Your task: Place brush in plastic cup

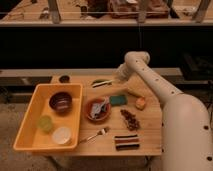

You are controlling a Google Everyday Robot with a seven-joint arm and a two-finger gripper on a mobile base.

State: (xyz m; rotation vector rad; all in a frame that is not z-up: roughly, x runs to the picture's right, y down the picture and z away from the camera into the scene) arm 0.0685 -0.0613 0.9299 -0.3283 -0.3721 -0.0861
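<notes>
We note a yellow rectangular plastic tray point(56, 86) taking up the left end of the wooden table point(102, 147). Its left rim lies at the table's left edge.

Inside the tray, the small translucent yellow-green plastic cup point(45, 123) stands upright near the left wall. A dark brown round bowl point(61, 101) sits above and to the right of it. A white round dish point(62, 135) sits below and to the right. The three stand close together but apart, and the cup's mouth is uncovered from above.

A small dark round object point(64, 78) rests on the table just beyond the tray's far rim.

In the upper middle of the frame, the slim brush with a cream-white handle point(102, 83) is near the table's far edge, well apart from the cup. Its long axis runs nearly left to right, rising slightly to the right. We cannot tell which end carries the bristles. Bare tabletop separates it from the tray's right rim.

Below it sits a reddish-brown round bowl point(97, 110) holding a grey-blue item. A metal fork point(95, 135) lies nearer the front edge. Further right are a green rectangular sponge point(119, 100), a dark crumbly cluster point(130, 120), a striped dark bar point(126, 142) and a small orange piece point(141, 102).

The white robot arm point(175, 107) covers the table's right edge. The gripper point(119, 78) is at the brush's right end with its fingers closed. We cannot tell whether it touches the brush.
</notes>
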